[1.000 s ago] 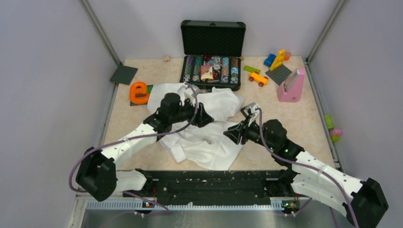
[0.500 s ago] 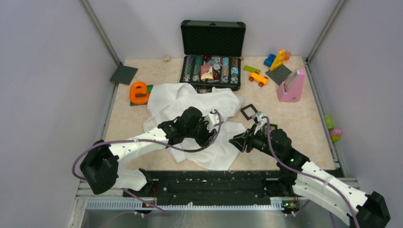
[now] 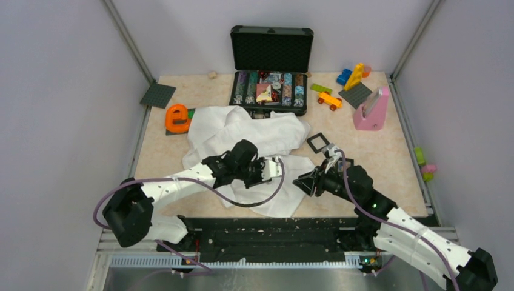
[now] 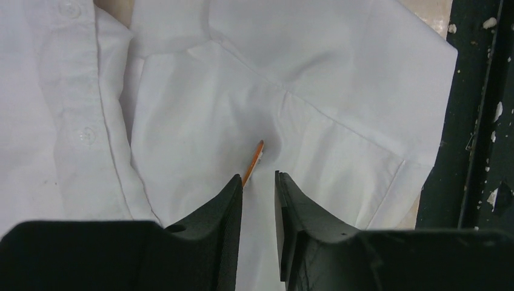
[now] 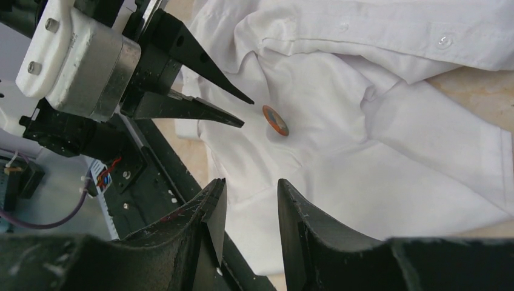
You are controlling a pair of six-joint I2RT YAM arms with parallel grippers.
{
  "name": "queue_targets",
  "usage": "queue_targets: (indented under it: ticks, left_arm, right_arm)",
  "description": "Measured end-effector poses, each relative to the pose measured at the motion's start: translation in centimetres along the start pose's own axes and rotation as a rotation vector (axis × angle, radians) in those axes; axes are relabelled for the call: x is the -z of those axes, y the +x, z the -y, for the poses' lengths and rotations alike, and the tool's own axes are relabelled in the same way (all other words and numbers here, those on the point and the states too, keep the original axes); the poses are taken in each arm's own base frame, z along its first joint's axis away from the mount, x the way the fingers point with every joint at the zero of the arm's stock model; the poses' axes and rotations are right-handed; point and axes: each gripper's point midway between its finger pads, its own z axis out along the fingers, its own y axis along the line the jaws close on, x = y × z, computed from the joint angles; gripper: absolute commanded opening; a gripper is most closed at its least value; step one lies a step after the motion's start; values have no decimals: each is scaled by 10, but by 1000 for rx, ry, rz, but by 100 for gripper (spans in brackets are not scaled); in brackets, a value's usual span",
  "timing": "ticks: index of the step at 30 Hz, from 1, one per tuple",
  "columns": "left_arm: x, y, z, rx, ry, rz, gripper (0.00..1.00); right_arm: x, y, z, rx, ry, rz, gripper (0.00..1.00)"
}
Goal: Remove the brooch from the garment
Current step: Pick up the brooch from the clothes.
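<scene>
White shirt (image 3: 242,124) cloth lay crumpled on the worktop (image 3: 394,151). The brooch (image 4: 255,159) sat fastened to it, seen edge-on just ahead of the left jaws. Those jaws stood narrowly apart with nothing between them, their tips just short of the ornament. The right jaws hovered near, parted and empty, above the shirt's near part. Nothing of the removal looked done: the brooch was yet to be gripped, unfastened and lifted clear of the cloth.
</scene>
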Motion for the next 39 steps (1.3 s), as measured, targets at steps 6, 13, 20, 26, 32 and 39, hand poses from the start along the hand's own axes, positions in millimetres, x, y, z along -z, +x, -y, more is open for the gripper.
queue_targets:
  ticks: [6, 13, 20, 26, 32, 39]
  left_arm:
    - [-14, 19, 12, -64, 104, -73, 25]
    - [-23, 31, 12, -87, 136, -132, 20]
    - [-20, 25, 5, -106, 102, -117, 27]
    - [-3, 2, -2, -138, 49, -37, 31]
    - [-3, 1, -7, -153, 25, -32, 31]
    - [-20, 27, -3, -141, 64, -123, 29]
  right_arm:
    - [2, 6, 1, -5, 7, -31, 38]
    - [7, 1, -3, -4, -5, -9, 39]
    - [8, 1, -3, -4, -5, -9, 39]
    - [8, 2, -2, -4, -2, -13, 39]
    - [7, 4, -2, -6, -3, -21, 39]
    - [6, 7, -1, -9, -1, -33, 39]
